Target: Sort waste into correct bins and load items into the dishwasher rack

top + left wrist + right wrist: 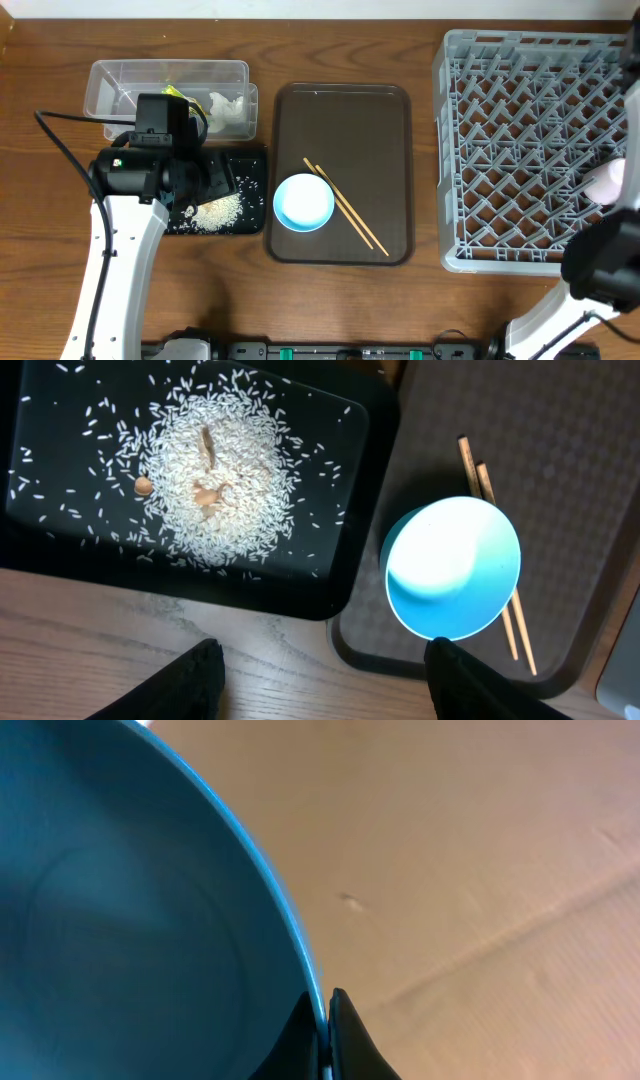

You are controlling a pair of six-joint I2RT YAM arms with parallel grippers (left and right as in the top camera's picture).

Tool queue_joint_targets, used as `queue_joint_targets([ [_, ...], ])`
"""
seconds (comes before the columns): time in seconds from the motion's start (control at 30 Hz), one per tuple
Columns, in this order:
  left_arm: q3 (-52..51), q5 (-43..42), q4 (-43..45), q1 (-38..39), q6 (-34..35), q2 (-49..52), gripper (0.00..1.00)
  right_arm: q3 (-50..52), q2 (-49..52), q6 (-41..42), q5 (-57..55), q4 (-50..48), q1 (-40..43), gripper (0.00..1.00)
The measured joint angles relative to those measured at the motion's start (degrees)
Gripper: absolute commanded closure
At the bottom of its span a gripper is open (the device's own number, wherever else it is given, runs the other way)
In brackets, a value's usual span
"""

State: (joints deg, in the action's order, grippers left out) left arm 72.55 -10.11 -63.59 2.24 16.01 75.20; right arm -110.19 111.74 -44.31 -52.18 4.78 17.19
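Wooden table [230,290]: left gripper [322,665] is hovering wide open and empty above the edge of the shallow black rectangular tray [60,550], which is holding loose white rice grains [215,490]. The right gripper [322,1020] is pinching the rim of the large dark blue plate [120,920] (mostly cropped, surroundings blurred).

the table [250,300] is showing smooth, matt wood grain. the black tray [40,545] is looking like smooth plastic with a faint sheen, the rice grains [215,490] lying dull white on it. the light blue bowl [455,565] is gleaming glossy. the brown serving tray [560,450] is looking matt and finely textured. the chopsticks [350,210] are showing bare pale wood. the clear tub [105,85] is looking like transparent plastic, the dishwasher rack [442,160] like matt grey plastic. the dark blue plate [120,920] is shining smooth.
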Motion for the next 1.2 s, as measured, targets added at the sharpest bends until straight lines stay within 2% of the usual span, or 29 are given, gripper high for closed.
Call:
queue_joint_targets([
  [0.2,0.0,0.0,0.3,0.0,0.0,0.0,0.33,0.0,5.6,-7.1,2.1,-1.5,0.0,0.99],
  [0.57,0.0,0.0,1.0,0.0,0.0,0.0,0.33,4.3,7.9,-10.5,2.4,-3.2,-0.1,0.99],
  [0.87,0.0,0.0,1.0,0.0,0.0,0.0,0.33,13.1,7.9,-17.9,0.7,-17.1,-0.1,0.99],
  [1.2,0.0,0.0,1.0,0.0,0.0,0.0,0.33,17.0,8.0,-23.9,-0.1,-28.7,-0.1,0.99],
])
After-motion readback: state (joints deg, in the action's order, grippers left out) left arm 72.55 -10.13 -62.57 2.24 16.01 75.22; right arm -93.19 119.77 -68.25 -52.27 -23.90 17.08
